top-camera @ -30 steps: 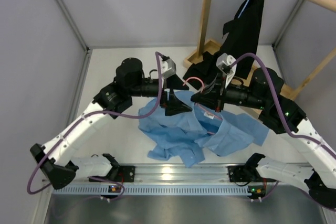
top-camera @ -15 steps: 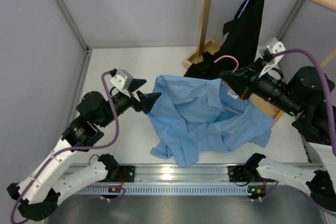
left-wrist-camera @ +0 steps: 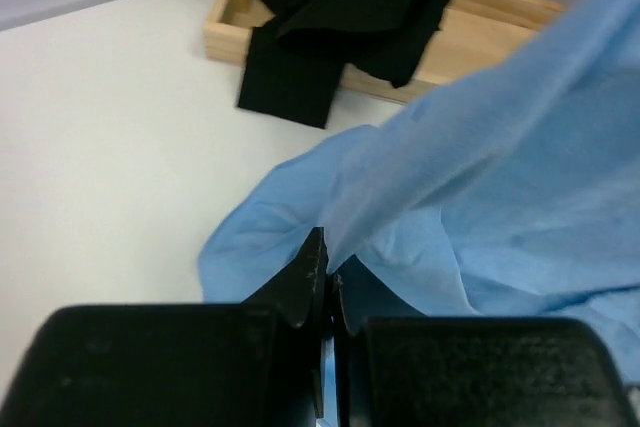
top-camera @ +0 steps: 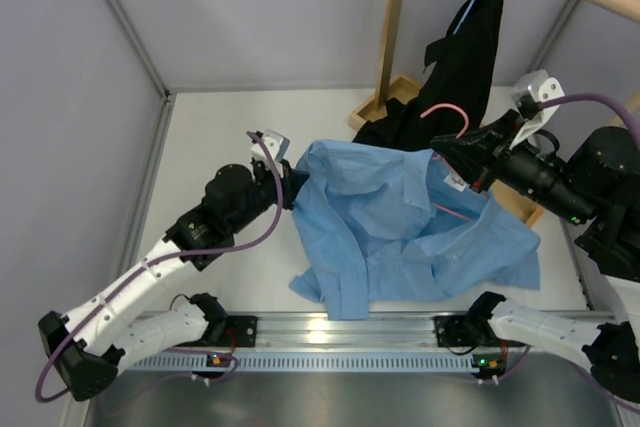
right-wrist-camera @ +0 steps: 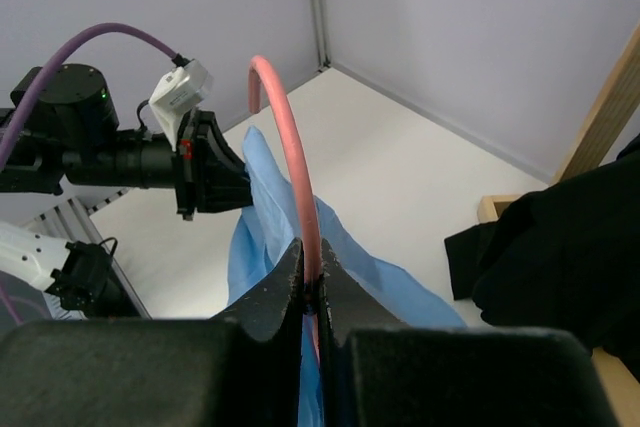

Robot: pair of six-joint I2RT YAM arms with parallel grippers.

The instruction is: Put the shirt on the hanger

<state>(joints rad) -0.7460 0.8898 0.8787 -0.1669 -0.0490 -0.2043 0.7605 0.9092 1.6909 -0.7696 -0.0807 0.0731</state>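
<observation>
Nearest me, the shirt's [top-camera: 400,217] lower folds lie on the table [top-camera: 220,127], while its upper part hangs lifted between my arms. Half a second ago my left claw [top-camera: 290,187] stood open at the edge of the cloth. Now it is pinched shut on the shirt's left edge. My right claw [top-camera: 465,162] stays clamped on the pink hanger [top-camera: 445,112] just below the hook, with wire showing inside the collar opening. With both sides held, I judge I can draw the shoulder over the hanger's arm. Beyond hangs a black garment [top-camera: 470,47] on the wooden rack [top-camera: 390,27].
</observation>
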